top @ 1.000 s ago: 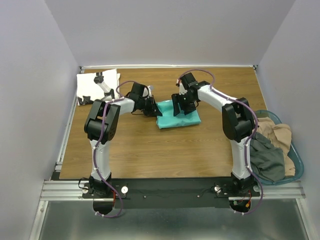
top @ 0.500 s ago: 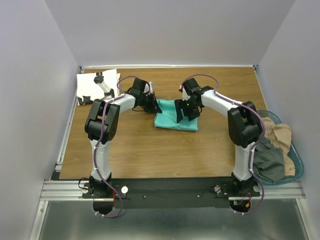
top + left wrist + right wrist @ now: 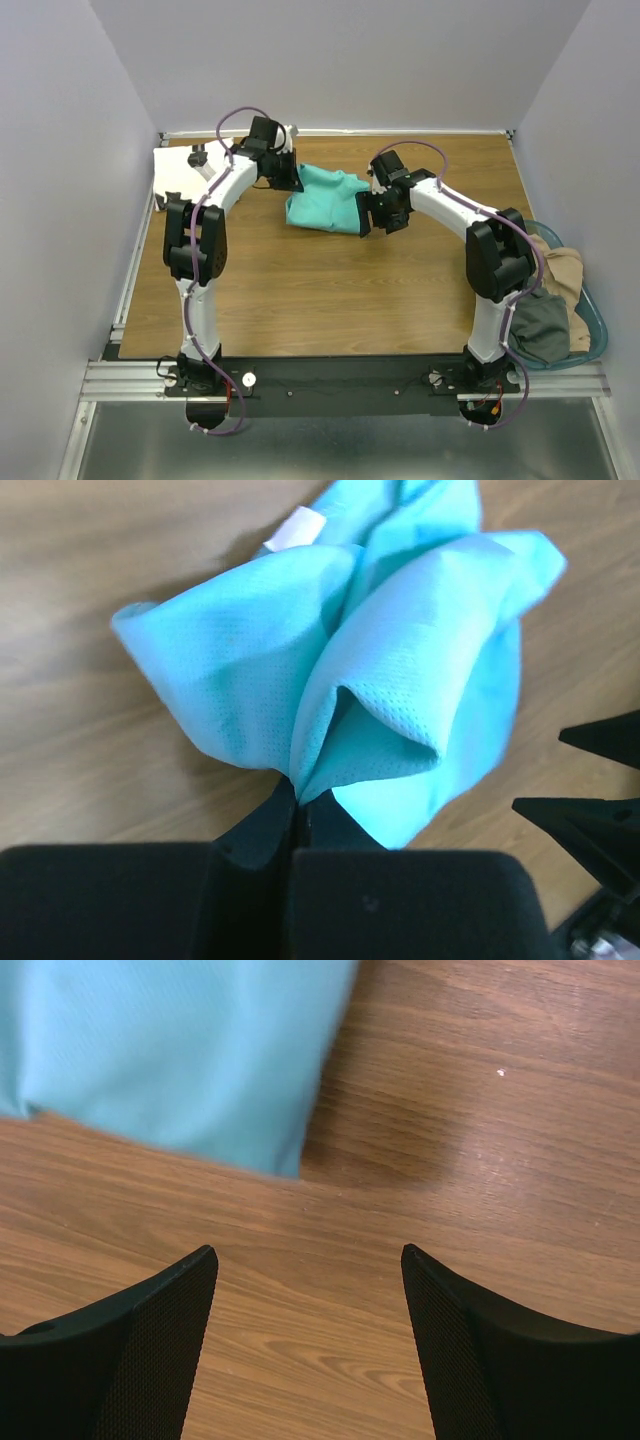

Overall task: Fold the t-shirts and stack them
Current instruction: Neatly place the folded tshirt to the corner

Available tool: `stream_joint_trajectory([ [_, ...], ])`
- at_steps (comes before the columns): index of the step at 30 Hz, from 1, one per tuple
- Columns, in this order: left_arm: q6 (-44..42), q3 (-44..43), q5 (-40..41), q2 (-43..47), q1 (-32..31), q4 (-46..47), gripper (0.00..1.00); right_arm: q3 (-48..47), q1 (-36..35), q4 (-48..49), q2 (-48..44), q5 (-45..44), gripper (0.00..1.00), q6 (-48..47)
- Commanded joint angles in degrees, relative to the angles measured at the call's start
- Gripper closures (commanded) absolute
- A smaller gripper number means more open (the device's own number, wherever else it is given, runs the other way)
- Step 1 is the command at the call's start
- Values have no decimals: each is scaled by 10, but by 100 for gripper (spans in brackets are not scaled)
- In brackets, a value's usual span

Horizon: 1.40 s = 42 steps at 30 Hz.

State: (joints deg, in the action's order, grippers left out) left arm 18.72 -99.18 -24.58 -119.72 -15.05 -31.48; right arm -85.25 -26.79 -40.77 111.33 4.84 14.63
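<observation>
The turquoise t-shirt (image 3: 325, 198) hangs folded and bunched from my left gripper (image 3: 296, 180), which is shut on its edge at the back middle of the table. In the left wrist view the cloth (image 3: 380, 660) spills from the closed jaws (image 3: 297, 802), and its white neck label (image 3: 295, 528) shows at the top. My right gripper (image 3: 366, 215) is open and empty just right of the shirt; its wrist view shows the shirt's corner (image 3: 180, 1050) above the spread fingers (image 3: 310, 1260). The white t-shirt with black marks (image 3: 190, 170) lies folded at the back left corner.
A teal basket (image 3: 590, 320) at the table's right edge holds tan and grey-green clothes (image 3: 535, 300). The table's wooden top (image 3: 320, 300) runs between the arms. Grey walls close in the back and both sides.
My left gripper has carried the turquoise shirt back and to the left, pulling it out of its flat fold. My right gripper has stayed open and is now just right of the shirt.
</observation>
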Motion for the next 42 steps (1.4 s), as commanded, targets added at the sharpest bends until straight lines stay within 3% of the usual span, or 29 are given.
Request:
stream_joint_trajectory([
  [1, -69, -53, 75, -9, 14, -104, 100, 7, 0, -19, -20, -28, 19, 8],
  [10, -124, -110, 115, -5, 52, -145, 100, 8, 0, -26, -21, -33, 19, 9],
  [19, -164, -194, 92, -29, 97, -173, 100, -7, 0, -36, -14, -33, 19, 3],
  [34, -184, -218, 56, -21, 145, -145, 100, -4, 0, -48, -19, -33, 19, -1],
  [42, -185, -211, 16, 11, 207, -139, 100, 0, 0, -52, -18, -31, 19, -5],
])
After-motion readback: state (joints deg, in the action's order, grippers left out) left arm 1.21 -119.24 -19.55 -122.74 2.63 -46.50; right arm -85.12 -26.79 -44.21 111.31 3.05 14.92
